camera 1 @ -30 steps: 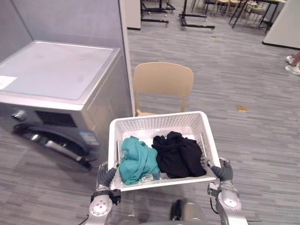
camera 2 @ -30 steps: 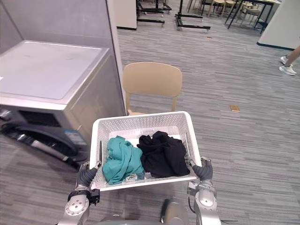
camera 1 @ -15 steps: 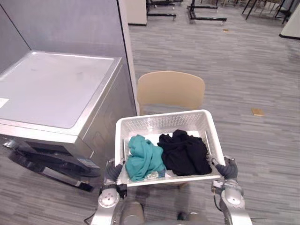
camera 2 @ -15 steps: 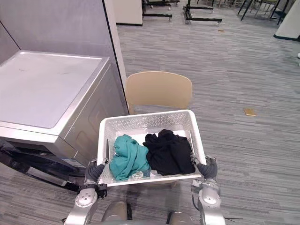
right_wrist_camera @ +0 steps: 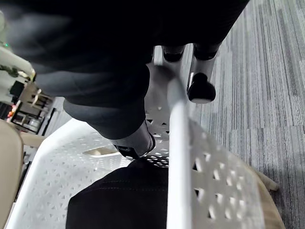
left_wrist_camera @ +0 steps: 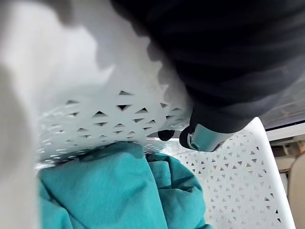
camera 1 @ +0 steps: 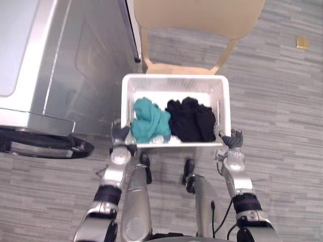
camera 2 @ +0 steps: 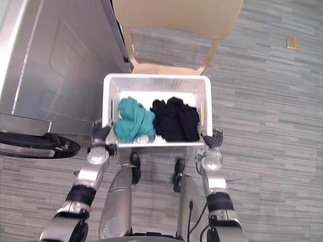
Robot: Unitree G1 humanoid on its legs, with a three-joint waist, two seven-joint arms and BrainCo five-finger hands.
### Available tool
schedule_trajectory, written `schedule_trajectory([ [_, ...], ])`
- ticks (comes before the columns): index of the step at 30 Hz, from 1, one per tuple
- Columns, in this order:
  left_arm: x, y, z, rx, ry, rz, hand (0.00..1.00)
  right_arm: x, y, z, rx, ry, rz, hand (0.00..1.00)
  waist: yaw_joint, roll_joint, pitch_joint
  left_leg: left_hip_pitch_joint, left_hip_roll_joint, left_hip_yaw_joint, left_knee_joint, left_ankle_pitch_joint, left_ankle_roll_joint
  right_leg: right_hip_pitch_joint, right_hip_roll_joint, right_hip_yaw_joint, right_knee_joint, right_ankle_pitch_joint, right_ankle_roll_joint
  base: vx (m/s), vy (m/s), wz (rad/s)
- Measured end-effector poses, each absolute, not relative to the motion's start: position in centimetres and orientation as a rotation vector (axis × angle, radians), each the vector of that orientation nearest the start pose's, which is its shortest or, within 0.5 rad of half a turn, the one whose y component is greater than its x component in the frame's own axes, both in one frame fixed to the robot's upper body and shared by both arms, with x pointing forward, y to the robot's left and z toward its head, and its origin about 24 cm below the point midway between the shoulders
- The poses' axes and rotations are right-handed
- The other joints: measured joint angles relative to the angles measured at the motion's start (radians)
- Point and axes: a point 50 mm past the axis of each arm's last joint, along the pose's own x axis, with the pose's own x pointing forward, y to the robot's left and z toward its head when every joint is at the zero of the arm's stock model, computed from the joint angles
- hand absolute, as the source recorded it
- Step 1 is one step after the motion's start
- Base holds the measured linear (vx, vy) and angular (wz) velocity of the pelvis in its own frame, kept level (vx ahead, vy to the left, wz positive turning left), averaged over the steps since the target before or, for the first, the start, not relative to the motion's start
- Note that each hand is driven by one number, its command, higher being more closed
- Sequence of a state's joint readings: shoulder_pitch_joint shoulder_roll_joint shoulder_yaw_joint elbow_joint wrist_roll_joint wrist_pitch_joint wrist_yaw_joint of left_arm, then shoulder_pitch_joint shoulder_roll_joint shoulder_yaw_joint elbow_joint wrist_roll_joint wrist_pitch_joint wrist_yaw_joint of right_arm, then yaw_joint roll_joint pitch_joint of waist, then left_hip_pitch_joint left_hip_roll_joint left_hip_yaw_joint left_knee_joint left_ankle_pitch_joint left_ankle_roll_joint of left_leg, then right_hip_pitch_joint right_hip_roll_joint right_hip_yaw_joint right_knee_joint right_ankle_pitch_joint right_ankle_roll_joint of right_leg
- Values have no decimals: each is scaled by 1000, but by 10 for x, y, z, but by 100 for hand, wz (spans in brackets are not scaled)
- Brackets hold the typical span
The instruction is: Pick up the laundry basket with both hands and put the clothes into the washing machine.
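We lower the white perforated plastic laundry basket (camera 1: 175, 79) onto the chair beside the silver washing machine (camera 1: 60, 65). Left hand (camera 1: 120, 135) and right hand (camera 1: 233, 139) have fingers (right_wrist_camera: 200, 89) opening at its side rims. It looks light and stiff, and the soft teal garment (camera 1: 150, 119) may shift.

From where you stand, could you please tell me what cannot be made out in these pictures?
The washer's drum: eye views, hidden below its top; door cut off by the left edge.
The chair's seat: eye views, mostly under the basket; back cut by the top edge.
A small item by the teal cloth: eye views, too small to tell.
The basket's floor: largely covered by teal and black cloth.
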State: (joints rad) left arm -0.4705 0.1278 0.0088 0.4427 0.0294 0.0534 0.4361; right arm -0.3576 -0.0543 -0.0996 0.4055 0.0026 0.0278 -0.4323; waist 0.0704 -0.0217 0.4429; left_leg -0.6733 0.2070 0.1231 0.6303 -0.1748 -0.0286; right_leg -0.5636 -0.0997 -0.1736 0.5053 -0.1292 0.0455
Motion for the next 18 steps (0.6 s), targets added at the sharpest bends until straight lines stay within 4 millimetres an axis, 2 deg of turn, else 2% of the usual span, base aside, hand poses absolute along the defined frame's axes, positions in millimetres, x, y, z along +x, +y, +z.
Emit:
schedule_trajectory([
  [5,336,170,72,146,-13,400,0,316,-176,47,-20,56,-449,0,2,-2,5,0,0,-9,1,0,0,4,1,-6,2,0,0,9,-22,4],
  [12,320,174,48,117,62,433,0,303,-170,32,31,103,-449,0,2,-7,8,59,-6,-8,-28,0,-1,57,-2,-8,-7,-3,-3,4,-21,4],
  [15,305,174,39,93,79,447,0,293,-171,28,51,109,-462,0,3,-10,10,79,-11,-11,-44,2,-3,77,-4,-10,-19,-4,-3,13,-21,6],
  [18,287,175,29,8,95,476,0,277,-179,20,51,124,-496,0,2,-13,12,115,-19,-10,-57,1,-3,112,-9,-14,-24,-14,-6,31,-14,10],
])
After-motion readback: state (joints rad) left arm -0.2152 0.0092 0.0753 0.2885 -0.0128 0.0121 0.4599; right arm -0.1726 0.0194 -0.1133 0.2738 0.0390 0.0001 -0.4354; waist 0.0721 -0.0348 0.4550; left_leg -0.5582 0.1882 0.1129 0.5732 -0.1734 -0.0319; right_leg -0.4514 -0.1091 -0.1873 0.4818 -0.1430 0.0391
